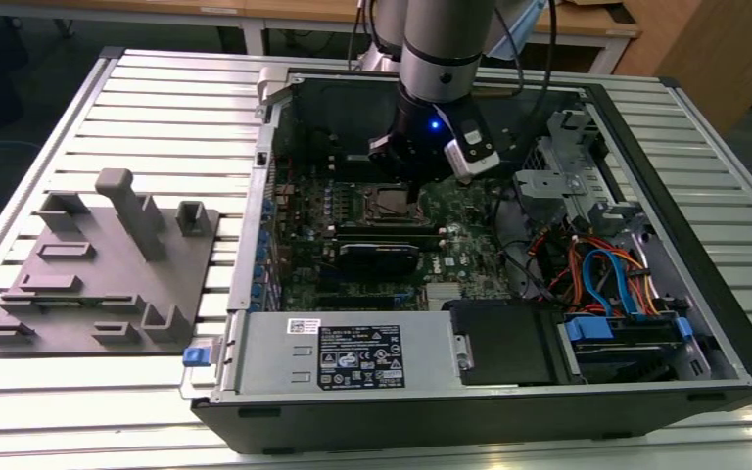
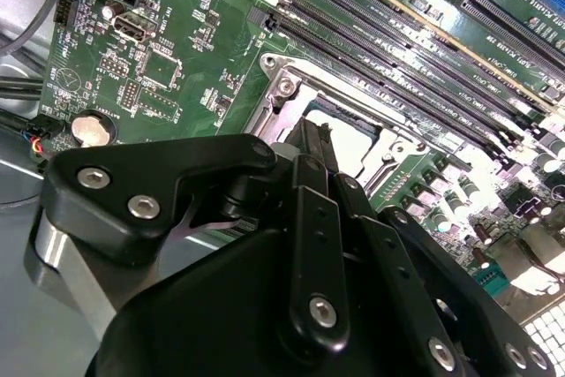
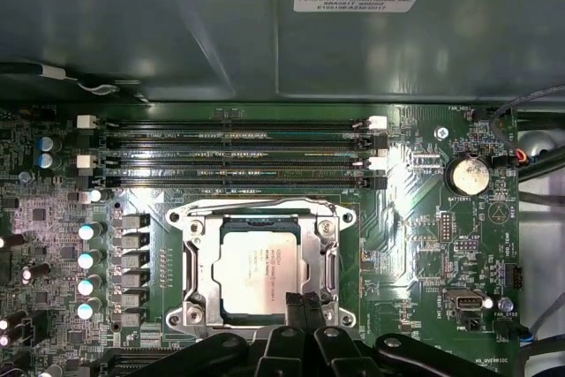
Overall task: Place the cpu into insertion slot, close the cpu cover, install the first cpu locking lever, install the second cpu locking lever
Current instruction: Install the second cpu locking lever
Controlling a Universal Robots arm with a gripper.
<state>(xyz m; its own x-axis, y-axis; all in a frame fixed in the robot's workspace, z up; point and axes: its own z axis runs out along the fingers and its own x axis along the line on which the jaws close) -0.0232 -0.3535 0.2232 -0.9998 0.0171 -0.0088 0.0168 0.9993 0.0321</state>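
The cpu (image 3: 263,269) lies flat in its socket on the green motherboard, pale metal face up. The cpu cover (image 3: 199,273), a grey metal frame with a square window, lies down over the chip's edges. A thin wire lever (image 3: 265,204) runs along the socket's side nearest the memory slots. My gripper (image 3: 303,299) is shut with nothing between its fingers, and its tips sit at the socket's edge opposite the memory slots. In the second wrist view the black fingers (image 2: 311,143) reach down beside the cpu (image 2: 355,143). In the exterior view my gripper (image 1: 410,196) hangs over the socket (image 1: 379,204) inside the open computer case.
Black memory slots (image 3: 238,152) run beside the socket, with the case wall (image 3: 221,33) beyond them. A coin battery (image 3: 468,174) sits nearby. At the exterior view's left stands a grey fixture plate (image 1: 102,264). Blue and orange cables (image 1: 605,274) and a drive cage (image 1: 337,352) crowd the case.
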